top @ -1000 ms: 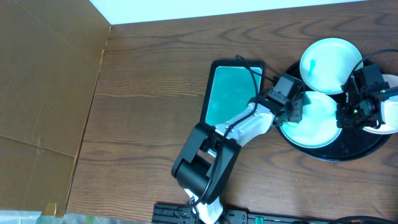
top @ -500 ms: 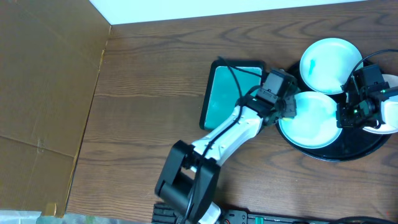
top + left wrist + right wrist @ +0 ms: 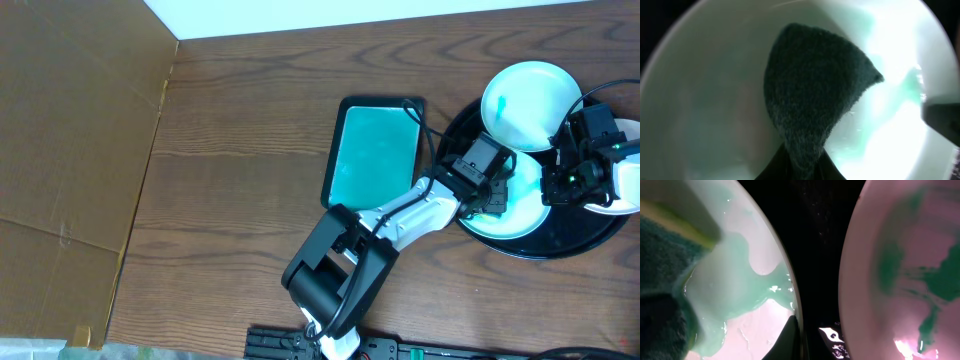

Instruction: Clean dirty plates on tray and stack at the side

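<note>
The round black tray (image 3: 560, 243) at the right holds three pale plates. The far plate (image 3: 530, 105) has a small blue smear. The middle plate (image 3: 515, 205) is wet and teal-tinted. The third plate (image 3: 630, 185) is cut by the right edge. My left gripper (image 3: 492, 190) is shut on a dark green sponge (image 3: 815, 100) pressed into the middle plate (image 3: 715, 100). My right gripper (image 3: 558, 188) is shut on that plate's right rim (image 3: 790, 295). The right wrist view shows the sponge (image 3: 660, 265) at the left and the smeared third plate (image 3: 910, 270) at the right.
A rectangular black-rimmed teal tray (image 3: 372, 165) lies on the wooden table just left of the round tray. Brown cardboard (image 3: 70, 150) covers the left side. A white surface (image 3: 400, 12) borders the far table edge. The left arm's base (image 3: 335, 270) stands at the front.
My left gripper has swept with the sponge from the middle plate's left edge, up toward the teal tray, then right and down onto the plate's middle. The right gripper has not moved.
</note>
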Robot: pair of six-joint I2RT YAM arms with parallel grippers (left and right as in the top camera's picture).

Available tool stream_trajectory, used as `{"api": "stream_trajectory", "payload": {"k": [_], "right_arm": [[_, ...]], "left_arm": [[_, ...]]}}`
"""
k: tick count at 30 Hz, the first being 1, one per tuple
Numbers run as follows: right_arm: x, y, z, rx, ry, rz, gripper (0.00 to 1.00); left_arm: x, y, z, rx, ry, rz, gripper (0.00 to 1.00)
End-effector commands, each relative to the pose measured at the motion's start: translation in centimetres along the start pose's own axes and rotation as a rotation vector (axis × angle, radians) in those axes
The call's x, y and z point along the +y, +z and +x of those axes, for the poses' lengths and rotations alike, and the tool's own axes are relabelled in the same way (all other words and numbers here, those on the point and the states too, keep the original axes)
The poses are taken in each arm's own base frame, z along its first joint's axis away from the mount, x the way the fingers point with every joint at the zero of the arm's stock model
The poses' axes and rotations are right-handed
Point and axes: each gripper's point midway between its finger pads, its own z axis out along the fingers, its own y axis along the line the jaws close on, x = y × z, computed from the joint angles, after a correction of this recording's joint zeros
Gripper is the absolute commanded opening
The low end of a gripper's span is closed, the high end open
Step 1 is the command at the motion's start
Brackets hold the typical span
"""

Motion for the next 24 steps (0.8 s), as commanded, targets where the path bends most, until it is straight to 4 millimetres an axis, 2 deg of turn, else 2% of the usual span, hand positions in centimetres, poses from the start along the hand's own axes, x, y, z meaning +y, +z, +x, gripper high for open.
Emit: {"api": "stream_trajectory", "payload": {"k": [1,3,5,10,11,16,20,24], "right_arm": [[-1.1,1.1,1.3,0.05,-0.001,0.056,0.01],[-1.1,1.1,1.4,0.054,0.0,0.057,0.01],[-1.1,1.0,1.5,0.059,0.001,0.058,0.01],[-0.6,0.1,0.8,0.029,-0.024,0.048,0.01],[-0.2,-0.7,0.4,0.005,-0.044,0.039,0.01],[1.0,-3.6,-0.8,-0.086,-0.113,0.019,0.01],[0.9,-6.6,-1.7,-0.184,-0.155,0.094,0.01],[0.6,-9.7,-2.7,-0.304,-0.223,0.237,0.01]], "left_arm": [[5.3,-0.2,-1.1,-0.109,0.014,-0.279,0.07],[5.9,-1.0,-1.6,-0.131,0.049,-0.319,0.07],[5.4,-2.2,-2.2,-0.153,0.058,-0.306,0.07],[2.7,-8.4,-5.3,-0.31,0.034,-0.193,0.07],[2.0,-11.1,-6.3,-0.374,0.021,-0.148,0.07],[1.0,-16.0,-7.2,-0.472,0.006,-0.077,0.07],[2.1,-18.3,-7.2,-0.493,-0.018,-0.081,0.07],[5.6,-19.5,-7.2,-0.48,-0.081,-0.147,0.07]]}}
